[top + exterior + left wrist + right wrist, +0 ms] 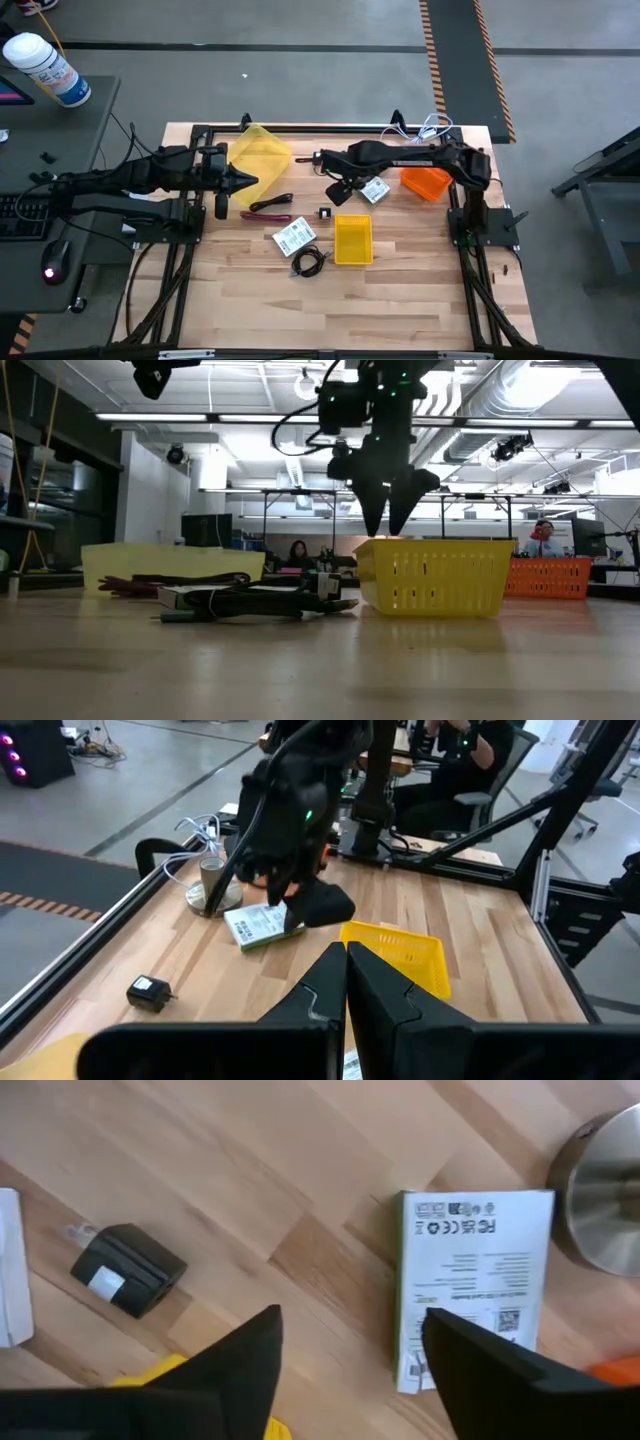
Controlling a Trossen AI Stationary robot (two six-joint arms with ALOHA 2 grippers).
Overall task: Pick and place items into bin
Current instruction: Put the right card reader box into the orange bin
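Two grippers are in my views, and I report them with the table contents from the near edge outward. Nearest me lies the coiled black cable, a loose tangle on the pale wood-plank table. Just beside it sits the small yellow bin, rectangular, with slotted plastic walls. Next to the cable, a white printed flat packet lies flat. Beyond that I see the bundled dark-red cable, slim and long, and a tiny black block, boxy with a white label.

I find the right gripper hanging over bare wood between the block and a second white packet, its dark wedge-shaped fingers spread apart and holding nothing. That packet lies touching the grey metal cylindrical object, smooth and shiny.

I see the left gripper hovering at the table's left side near a large yellow bin, its fingers pressed together and empty. An orange slotted basket stands at the far right.
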